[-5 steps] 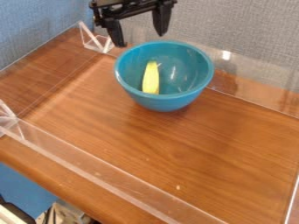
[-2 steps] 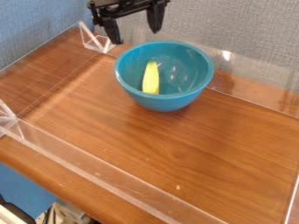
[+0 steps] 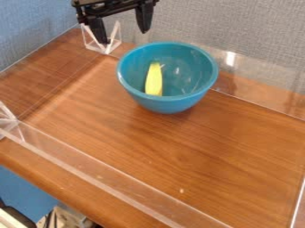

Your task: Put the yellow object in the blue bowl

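Turquoise-blue, round and deep, with smooth glossy sides, the bowl point(image 3: 168, 96) sits upright on the table in the upper middle of the frame, its open mouth showing the inside. Within it lies the small yellow banana-like piece point(image 3: 154, 79), slightly curved and faintly greenish, resting against the left part of the bowl's interior with its long side running roughly up and down the picture.

Black and mechanical, the gripper point(image 3: 121, 24) hangs at the top of the frame, left of centre, above and to the left of the bowl and apart from it. Its two dark fingers stand wide apart, one near a clear triangular plastic bracket point(image 3: 112, 38) in the upper left, the other farther right against the grey textured wall panel point(image 3: 238, 31). The gripper's upper part is cut off by the top edge of the picture.

Reddish-brown wood grain covers the tabletop point(image 3: 131, 156), which fills most of the view. A transparent plastic strip point(image 3: 107, 183) runs diagonally across the lower left, and another clear bracket point(image 3: 10, 125) stands at the left edge. A blue textured panel point(image 3: 30, 27) rises in the upper left corner. One tiny pale speck point(image 3: 181, 191) marks the wood at lower centre.
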`<control>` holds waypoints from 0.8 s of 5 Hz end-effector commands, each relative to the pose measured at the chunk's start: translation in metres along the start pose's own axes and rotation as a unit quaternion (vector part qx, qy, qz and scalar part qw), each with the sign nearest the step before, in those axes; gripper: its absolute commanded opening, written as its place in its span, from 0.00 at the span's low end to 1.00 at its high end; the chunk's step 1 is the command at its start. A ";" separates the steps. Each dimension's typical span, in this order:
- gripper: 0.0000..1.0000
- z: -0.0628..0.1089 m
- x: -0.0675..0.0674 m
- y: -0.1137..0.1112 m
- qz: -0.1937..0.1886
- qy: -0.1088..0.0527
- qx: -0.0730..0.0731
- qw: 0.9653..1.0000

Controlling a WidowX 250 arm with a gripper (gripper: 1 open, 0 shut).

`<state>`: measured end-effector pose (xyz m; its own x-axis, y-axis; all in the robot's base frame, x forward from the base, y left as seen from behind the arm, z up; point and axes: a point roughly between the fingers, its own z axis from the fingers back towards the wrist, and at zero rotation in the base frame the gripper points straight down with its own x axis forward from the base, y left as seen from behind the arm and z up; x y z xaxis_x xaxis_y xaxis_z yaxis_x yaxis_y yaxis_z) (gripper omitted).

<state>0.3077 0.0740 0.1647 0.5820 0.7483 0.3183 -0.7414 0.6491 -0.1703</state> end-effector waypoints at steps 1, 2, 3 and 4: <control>1.00 0.013 0.016 0.004 0.003 -0.016 -0.008 1.000; 1.00 -0.003 0.027 -0.006 0.026 -0.014 0.006 1.000; 0.00 -0.019 0.036 -0.015 0.044 -0.010 0.019 0.999; 1.00 -0.027 0.035 -0.009 0.042 -0.001 0.023 0.999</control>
<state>0.3414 0.0941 0.1361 0.5402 0.7964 0.2718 -0.8026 0.5847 -0.1183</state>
